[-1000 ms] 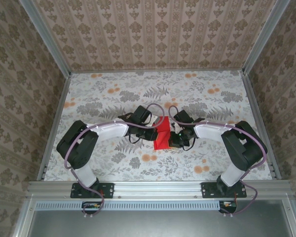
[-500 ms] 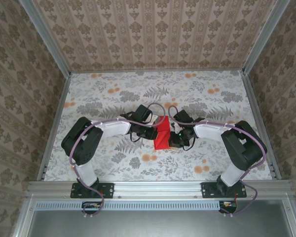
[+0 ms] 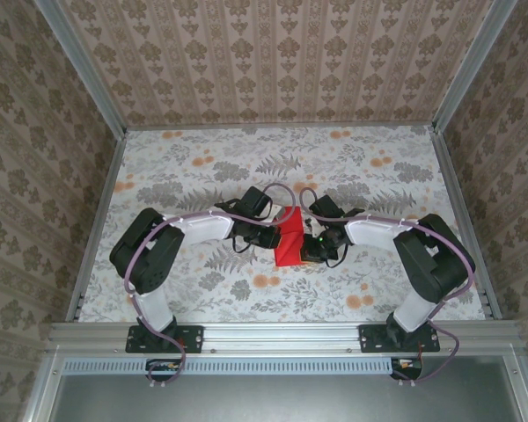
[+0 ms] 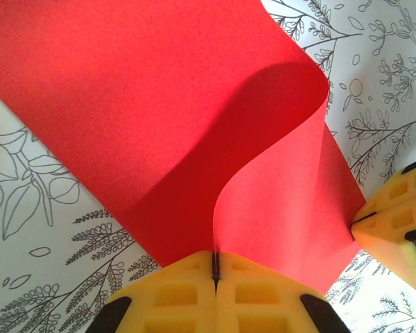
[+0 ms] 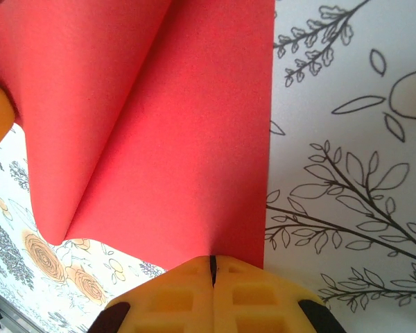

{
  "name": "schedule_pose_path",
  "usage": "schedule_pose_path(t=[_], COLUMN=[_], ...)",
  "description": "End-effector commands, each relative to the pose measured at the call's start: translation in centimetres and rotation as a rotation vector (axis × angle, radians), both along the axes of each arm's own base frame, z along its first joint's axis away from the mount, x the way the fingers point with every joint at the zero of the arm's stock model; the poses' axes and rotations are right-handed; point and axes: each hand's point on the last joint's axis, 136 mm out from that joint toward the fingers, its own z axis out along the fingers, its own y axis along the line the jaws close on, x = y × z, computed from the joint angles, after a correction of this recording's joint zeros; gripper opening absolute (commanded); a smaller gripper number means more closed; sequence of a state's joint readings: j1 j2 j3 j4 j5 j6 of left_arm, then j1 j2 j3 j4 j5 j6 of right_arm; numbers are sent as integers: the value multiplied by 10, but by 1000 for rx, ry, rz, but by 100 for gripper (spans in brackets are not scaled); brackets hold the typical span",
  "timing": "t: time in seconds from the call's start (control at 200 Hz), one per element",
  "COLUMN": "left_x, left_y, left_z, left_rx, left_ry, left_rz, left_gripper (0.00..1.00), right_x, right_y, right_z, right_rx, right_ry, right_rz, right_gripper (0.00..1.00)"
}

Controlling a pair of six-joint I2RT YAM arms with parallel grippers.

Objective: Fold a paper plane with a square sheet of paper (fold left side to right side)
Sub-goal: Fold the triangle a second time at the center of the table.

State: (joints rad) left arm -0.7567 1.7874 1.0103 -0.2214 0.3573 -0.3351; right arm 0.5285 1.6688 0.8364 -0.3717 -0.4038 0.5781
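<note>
The square sheet of paper (image 3: 290,239) is bright red and lies mid-table between both wrists, bent over in a loose curl rather than pressed flat. In the left wrist view the sheet (image 4: 159,125) sweeps up and curls rightward, and my left gripper (image 4: 213,260) is shut on its near edge. In the right wrist view the paper (image 5: 180,152) lies doubled, one layer arching over the other. My right gripper (image 5: 211,262) is shut on its edge. From above, the left gripper (image 3: 275,236) and right gripper (image 3: 310,247) flank the sheet closely.
A flower-print tablecloth (image 3: 194,167) covers the table, walled by patterned panels on three sides. The right gripper's yellow finger (image 4: 395,222) shows beside the paper in the left wrist view. The metal rail with both arm bases (image 3: 282,334) runs along the near edge.
The left arm's elbow has shifted a little to the right, while its gripper and the red paper have stayed about where they were. The right arm has held still.
</note>
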Motion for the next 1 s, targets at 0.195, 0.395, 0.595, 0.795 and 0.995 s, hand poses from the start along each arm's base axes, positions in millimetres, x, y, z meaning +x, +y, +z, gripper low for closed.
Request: schedule_pose_path(t=[0.195,0.395,0.595,0.795,0.995], left_x=[1,-3,-5,-4,1], left_y=[8,12,13,13,9], left_z=[-6,-10,-14,-17,-13], left_rx=[37,47,53,57,52], left_ry=[-8,3,9,6,-12], left_rz=[-7,-3,0,0,-1], left_gripper=[1,1,0,1,1], right_x=[-17,-18,-18,-18,-18], right_y=[-13,-14,-13,-12,-11], right_z=[-20,-21,-22,-22,-23], right_rx=[-85,-86,-82,-80,-80], right_ry=[78,83,86,89,92], right_rz=[15,15,16,20,21], right_gripper=[2,2,2,2,2])
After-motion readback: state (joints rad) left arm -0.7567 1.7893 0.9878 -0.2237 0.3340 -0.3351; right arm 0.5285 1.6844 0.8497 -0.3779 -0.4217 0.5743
